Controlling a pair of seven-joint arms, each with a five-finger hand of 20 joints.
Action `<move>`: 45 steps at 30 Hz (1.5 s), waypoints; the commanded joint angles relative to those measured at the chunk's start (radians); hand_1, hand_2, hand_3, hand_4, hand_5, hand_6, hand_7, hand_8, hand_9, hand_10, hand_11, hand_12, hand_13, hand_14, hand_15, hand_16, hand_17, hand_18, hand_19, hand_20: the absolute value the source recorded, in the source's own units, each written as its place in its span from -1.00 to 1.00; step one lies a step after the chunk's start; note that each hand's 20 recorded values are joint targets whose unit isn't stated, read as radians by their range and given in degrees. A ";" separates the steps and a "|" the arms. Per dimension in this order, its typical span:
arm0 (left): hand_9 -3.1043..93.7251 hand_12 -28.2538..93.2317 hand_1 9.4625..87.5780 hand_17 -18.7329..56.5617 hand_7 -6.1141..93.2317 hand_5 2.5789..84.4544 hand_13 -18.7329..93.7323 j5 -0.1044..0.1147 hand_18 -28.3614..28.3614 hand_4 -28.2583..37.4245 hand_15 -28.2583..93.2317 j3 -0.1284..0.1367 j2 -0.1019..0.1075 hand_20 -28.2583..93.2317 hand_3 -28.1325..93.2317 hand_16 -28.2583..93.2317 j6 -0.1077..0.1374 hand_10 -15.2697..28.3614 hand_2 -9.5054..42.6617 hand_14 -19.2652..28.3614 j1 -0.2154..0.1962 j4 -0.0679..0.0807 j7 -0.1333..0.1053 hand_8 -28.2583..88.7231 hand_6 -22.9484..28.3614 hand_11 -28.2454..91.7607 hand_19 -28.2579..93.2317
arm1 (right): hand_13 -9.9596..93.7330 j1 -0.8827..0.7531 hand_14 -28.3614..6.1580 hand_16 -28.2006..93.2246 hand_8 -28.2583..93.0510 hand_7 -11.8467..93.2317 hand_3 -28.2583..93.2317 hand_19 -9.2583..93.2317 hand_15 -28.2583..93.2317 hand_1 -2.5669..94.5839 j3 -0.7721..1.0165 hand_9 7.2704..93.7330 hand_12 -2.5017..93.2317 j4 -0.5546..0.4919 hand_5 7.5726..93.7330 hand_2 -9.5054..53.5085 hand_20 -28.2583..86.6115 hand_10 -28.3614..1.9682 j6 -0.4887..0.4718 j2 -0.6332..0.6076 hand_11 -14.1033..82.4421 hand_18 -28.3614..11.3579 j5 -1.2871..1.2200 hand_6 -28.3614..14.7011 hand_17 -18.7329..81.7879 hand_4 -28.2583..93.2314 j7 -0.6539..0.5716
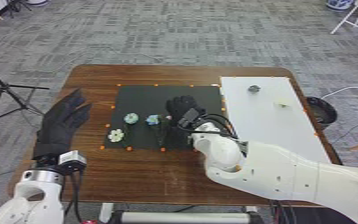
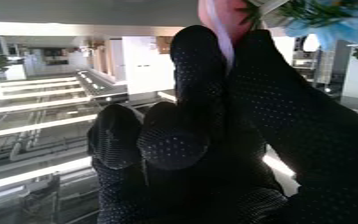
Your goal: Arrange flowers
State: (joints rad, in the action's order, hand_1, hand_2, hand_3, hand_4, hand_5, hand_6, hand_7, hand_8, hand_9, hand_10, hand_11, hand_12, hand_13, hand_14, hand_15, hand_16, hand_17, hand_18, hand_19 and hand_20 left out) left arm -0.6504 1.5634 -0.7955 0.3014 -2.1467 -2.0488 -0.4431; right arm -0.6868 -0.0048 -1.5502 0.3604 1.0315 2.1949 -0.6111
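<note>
My left hand, gloved in black fabric [image 1: 58,122], lies beside the work, its fingers straight and relaxed, grasping nothing. To the right of those fingers, on a flat black mat [image 1: 180,92], three flowers are laid out: a white, open-petalled flower [image 1: 116,135] nearest me, then a pale blue-green round bloom [image 1: 131,118], then a small blue bloom [image 1: 152,119]. I count those as placed.

Next comes my right hand, in its black glove [image 1: 182,106], over the mat's right part. Its finger and thumb pinch a smooth pink-and-white piece [image 2: 215,16], which I take for part of a flower. Blue petals [image 2: 334,31] show just past that thumb. This one I judge not yet set down.

Right of these fingers, a small dark grey piece [image 1: 254,89] and a pale yellow bit [image 1: 282,104] lie on a white rectangular sheet [image 1: 271,127]; perhaps they remain to be arranged.
</note>
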 commanded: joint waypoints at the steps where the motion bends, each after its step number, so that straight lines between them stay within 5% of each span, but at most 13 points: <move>1: -0.42 -0.21 -0.60 -0.75 -0.55 -0.27 -0.30 -0.002 0.70 -0.91 -0.09 -0.001 -0.006 -0.32 0.58 -0.43 -0.013 0.25 -0.67 0.41 -0.004 -0.007 0.002 -0.64 0.02 -0.20 0.09 | 0.54 -0.003 0.23 -0.03 -0.48 0.17 0.82 1.00 0.85 0.00 0.008 0.67 0.10 -0.016 0.45 -1.00 0.58 0.43 0.026 0.031 -0.13 -0.54 0.032 0.37 0.18 -0.90 0.011; 11: -0.42 -0.21 -0.60 -0.75 -0.56 -0.27 -0.30 -0.006 0.70 -0.91 -0.09 -0.028 -0.008 -0.32 0.58 -0.43 -0.008 0.25 -0.67 0.41 0.043 0.014 0.013 -0.64 0.02 -0.20 0.09 | 0.52 0.004 0.23 -0.02 -0.46 0.14 0.77 1.00 0.86 -0.04 0.033 0.61 0.09 0.027 0.37 -1.00 0.59 0.41 0.040 0.048 -0.18 -0.54 0.035 0.37 0.17 -0.96 0.026; 19: -0.42 -0.22 -0.60 -0.75 -0.56 -0.27 -0.30 -0.003 0.70 -0.91 -0.09 -0.001 -0.006 -0.32 0.58 -0.43 -0.013 0.25 -0.67 0.41 -0.001 -0.007 0.001 -0.64 0.02 -0.20 0.09 | 0.48 0.011 0.20 -0.03 -0.47 0.08 0.73 1.00 0.86 -0.09 0.027 0.45 -0.09 -0.001 0.28 -1.00 0.57 0.30 0.028 0.028 -0.04 -0.54 0.043 0.33 0.14 -1.00 -0.026; 29: -0.42 -0.22 -0.60 -0.76 -0.55 -0.26 -0.30 0.000 0.70 -0.91 -0.09 0.003 -0.005 -0.32 0.58 -0.43 -0.006 0.25 -0.67 0.41 -0.004 -0.008 0.001 -0.64 0.02 -0.20 0.09 | 0.43 -0.002 0.16 -0.04 -0.48 0.00 0.80 1.00 0.87 -0.17 0.071 0.32 -0.25 -0.045 0.21 -1.00 0.56 0.22 -0.001 -0.008 0.07 -0.54 0.031 0.32 0.11 -1.00 -0.016; 33: -0.42 -0.21 -0.60 -0.76 -0.56 -0.27 -0.30 -0.001 0.70 -0.91 -0.09 -0.006 -0.013 -0.32 0.58 -0.43 -0.008 0.25 -0.67 0.41 -0.001 -0.004 0.009 -0.64 0.02 -0.20 0.09 | 0.40 -0.034 0.13 -0.05 -0.74 -0.07 0.85 1.00 0.87 -0.23 0.134 0.24 -0.37 -0.117 0.16 -1.00 0.55 0.10 -0.017 -0.059 0.11 -0.55 0.013 0.30 0.09 -1.00 0.005; 41: -0.42 -0.21 -0.61 -0.76 -0.56 -0.27 -0.30 0.026 0.70 -0.91 -0.09 -0.019 -0.051 -0.32 0.58 -0.43 0.011 0.25 -0.67 0.40 -0.052 0.008 0.028 -0.64 0.02 -0.20 0.09 | 0.29 -0.068 0.03 -0.07 -0.76 -0.20 0.86 0.98 0.86 -0.28 0.257 0.03 -0.42 -0.218 -0.03 -1.00 0.50 0.02 -0.003 -0.240 0.01 -0.59 0.007 0.18 0.01 -0.99 -0.005; 45: -0.42 -0.21 -0.61 -0.76 -0.56 -0.27 -0.30 0.031 0.70 -0.91 -0.09 0.016 -0.042 -0.32 0.58 -0.43 0.009 0.25 -0.67 0.40 -0.100 -0.009 0.016 -0.64 0.02 -0.20 0.09 | 0.17 -0.083 -0.04 -0.10 -0.73 -0.29 0.87 0.92 0.83 -0.32 0.312 -0.14 -0.45 -0.221 -0.17 -1.00 0.48 -0.09 -0.075 -0.316 -0.10 -0.61 -0.014 0.06 -0.05 -0.99 -0.064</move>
State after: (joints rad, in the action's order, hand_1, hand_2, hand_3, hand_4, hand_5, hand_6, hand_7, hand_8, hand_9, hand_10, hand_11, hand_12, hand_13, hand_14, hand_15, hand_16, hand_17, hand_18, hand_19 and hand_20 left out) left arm -0.6384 1.5572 -0.8254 0.3025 -2.1712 -2.0473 -0.4297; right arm -0.7696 0.2212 -1.7981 0.3419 0.8766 2.1926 -0.6059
